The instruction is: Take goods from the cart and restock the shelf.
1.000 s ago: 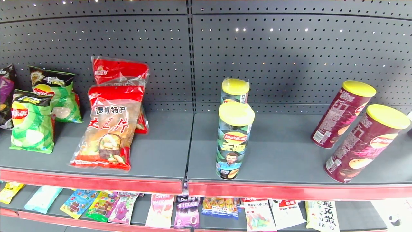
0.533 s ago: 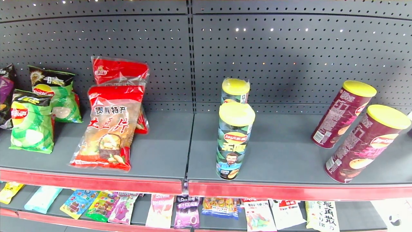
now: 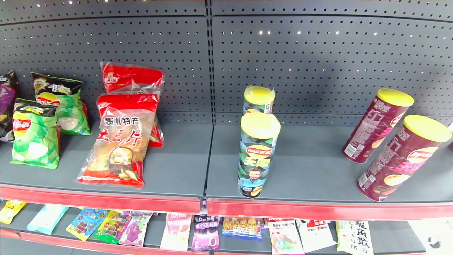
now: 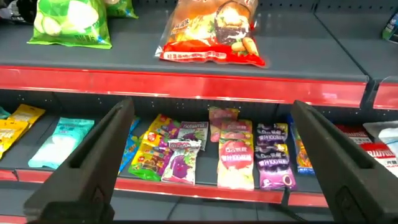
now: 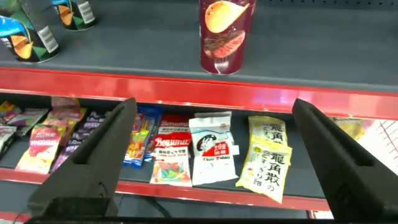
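Note:
The grey shelf (image 3: pixel 311 166) with a red front lip carries two red snack bags (image 3: pixel 118 141), green chip bags (image 3: pixel 35 136), two green chip cans with yellow lids (image 3: pixel 257 156) and two maroon cans (image 3: pixel 400 159). My left gripper (image 4: pixel 211 165) hangs open in front of the shelf's red lip (image 4: pixel 186 84), below the red snack bag (image 4: pixel 214 34), with nothing between its fingers. My right gripper (image 5: pixel 211 165) is open too and holds nothing; it sits in front of the lip below a maroon can (image 5: pixel 225 34).
A lower shelf (image 3: pixel 389 237) holds a row of small flat packets (image 3: pixel 205 232), seen past both grippers (image 4: pixel 236 152) (image 5: pixel 211 152). Bare shelf floor lies between the red bags and the green cans (image 3: pixel 177 166), and between the green and maroon cans (image 3: pixel 311 159).

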Available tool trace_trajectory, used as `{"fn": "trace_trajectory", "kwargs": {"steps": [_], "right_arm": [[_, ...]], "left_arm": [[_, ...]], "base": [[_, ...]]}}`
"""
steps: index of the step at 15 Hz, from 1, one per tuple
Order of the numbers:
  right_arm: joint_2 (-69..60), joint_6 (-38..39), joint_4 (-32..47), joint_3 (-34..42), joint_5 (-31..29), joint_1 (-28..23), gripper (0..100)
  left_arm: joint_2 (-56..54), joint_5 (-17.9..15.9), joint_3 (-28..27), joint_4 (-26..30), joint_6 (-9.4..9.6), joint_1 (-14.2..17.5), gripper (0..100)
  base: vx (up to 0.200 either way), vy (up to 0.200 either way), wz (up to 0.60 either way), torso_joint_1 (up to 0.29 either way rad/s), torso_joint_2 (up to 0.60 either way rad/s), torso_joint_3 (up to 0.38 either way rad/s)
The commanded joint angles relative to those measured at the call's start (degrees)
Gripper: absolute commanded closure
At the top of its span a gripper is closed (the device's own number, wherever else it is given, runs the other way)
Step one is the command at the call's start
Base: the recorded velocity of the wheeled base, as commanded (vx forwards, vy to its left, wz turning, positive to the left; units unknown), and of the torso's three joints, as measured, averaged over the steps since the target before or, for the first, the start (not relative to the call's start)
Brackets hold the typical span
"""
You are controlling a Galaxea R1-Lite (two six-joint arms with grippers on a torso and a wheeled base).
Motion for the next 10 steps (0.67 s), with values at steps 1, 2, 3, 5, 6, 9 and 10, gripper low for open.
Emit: {"fn": "trace_trajectory", "kwargs": {"steps": [1, 2, 3, 5, 6, 9, 10], "right_arm": [[-0.02, 0.27, 0.05, 0.05, -0.77, -0.07, 0], [-0.02, 0.44, 0.05, 0.05, -1.39, -0.07, 0], [-0.02, 0.35, 0.05, 0.05, -1.39, 0.02, 0], [-0.02, 0.53, 0.05, 0.05, -1.39, 0.02, 0], [-0.02, 0.44, 0.05, 0.05, -1.39, 0.02, 0], [-0.02, 0.44, 0.05, 0.05, -1.39, 0.02, 0], [-0.02, 0.44, 0.05, 0.05, -1.39, 0.02, 0]], "left_arm": [[0.16, -0.01, 0.01, -0.01, 0.02, 0.05, 0], [0.16, -0.01, 0.01, -0.01, -0.06, 0.05, 0], [0.16, -0.01, 0.01, -0.01, 0.02, 0.05, 0], [0.16, -0.01, 0.01, -0.01, 0.02, 0.05, 0], [0.16, -0.01, 0.01, -0.01, 0.02, 0.05, 0], [0.16, -0.01, 0.01, -0.01, 0.02, 0.05, 0], [0.16, -0.01, 0.01, -0.01, 0.02, 0.05, 0]], "base": [[0.000, 0.000, 0.00, 0.000, 0.00, 0.000], [0.000, 0.000, 0.00, 0.000, 0.00, 0.000], [0.000, 0.000, 0.00, 0.000, 0.00, 0.000], [0.000, 0.000, 0.00, 0.000, 0.00, 0.000], [0.000, 0.000, 0.00, 0.000, 0.00, 0.000], [0.000, 0.000, 0.00, 0.000, 0.00, 0.000], [0.000, 0.000, 0.00, 0.000, 0.00, 0.000]]}}
